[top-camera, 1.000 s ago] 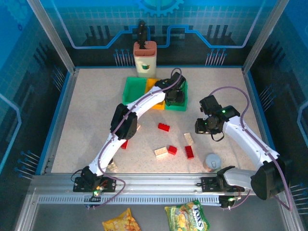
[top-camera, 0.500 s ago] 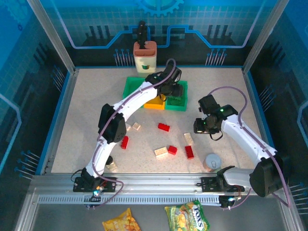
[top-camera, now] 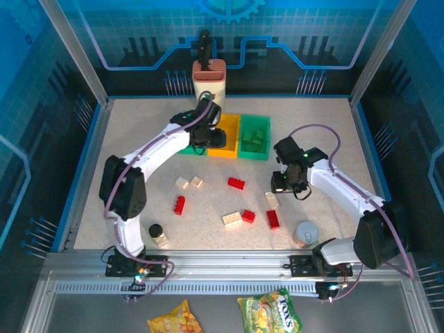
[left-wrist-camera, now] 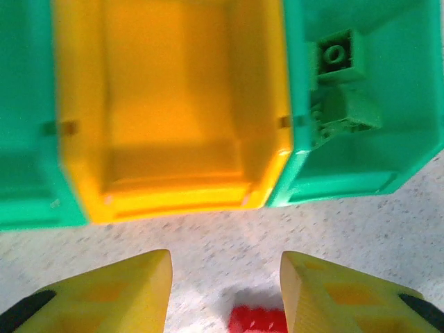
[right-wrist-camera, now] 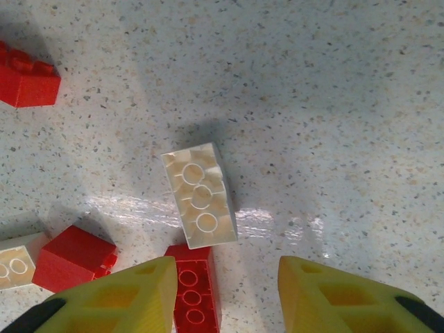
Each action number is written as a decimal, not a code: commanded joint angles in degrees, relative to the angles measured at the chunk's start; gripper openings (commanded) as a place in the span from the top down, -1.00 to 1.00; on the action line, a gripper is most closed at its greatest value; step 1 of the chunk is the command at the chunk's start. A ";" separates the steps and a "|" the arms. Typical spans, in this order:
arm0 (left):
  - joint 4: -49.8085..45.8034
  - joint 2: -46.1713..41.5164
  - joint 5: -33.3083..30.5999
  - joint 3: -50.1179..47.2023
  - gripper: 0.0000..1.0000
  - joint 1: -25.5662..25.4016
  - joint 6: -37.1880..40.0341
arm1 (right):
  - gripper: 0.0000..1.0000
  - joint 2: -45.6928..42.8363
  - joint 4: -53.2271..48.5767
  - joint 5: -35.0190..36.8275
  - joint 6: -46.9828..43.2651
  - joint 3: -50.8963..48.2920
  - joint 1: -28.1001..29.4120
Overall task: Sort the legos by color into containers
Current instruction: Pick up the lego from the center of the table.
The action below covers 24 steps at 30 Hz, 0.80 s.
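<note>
Left gripper (left-wrist-camera: 225, 277) jaws part open, holding nothing, above table just near of orange-yellow bin (left-wrist-camera: 170, 159). Green legos (left-wrist-camera: 335, 55) lie in right green bin (left-wrist-camera: 409, 90). Right gripper (right-wrist-camera: 225, 284) jaws part open, holding nothing, over cream lego (right-wrist-camera: 200, 195) touching red lego (right-wrist-camera: 194, 291), mid-table right.

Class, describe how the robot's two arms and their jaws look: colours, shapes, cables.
Both the left arm and the right arm have white tubular links joined by black joints, with a mauve cable looping along each. Their jaws are yellow wedges with black patches near the base.
</note>
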 commanded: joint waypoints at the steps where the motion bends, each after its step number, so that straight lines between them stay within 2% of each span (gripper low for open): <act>1: 1.47 -6.30 2.22 -5.99 0.09 1.96 0.39 | 0.12 1.63 0.92 -0.12 1.46 1.67 1.37; 11: 2.09 -18.92 2.74 -22.97 0.08 8.57 1.13 | 0.10 5.67 2.03 0.19 2.65 2.86 4.19; 17: 1.61 -24.40 3.73 -28.99 0.07 11.82 1.36 | 0.06 10.48 2.49 0.85 4.95 7.22 7.89; 21: 0.15 -27.26 4.85 -30.89 0.07 13.99 1.84 | -0.07 14.77 4.07 1.55 10.14 10.97 11.04; 24: -1.84 -29.25 5.51 -30.85 0.07 15.57 2.98 | -0.28 17.59 6.31 1.90 16.21 13.27 13.68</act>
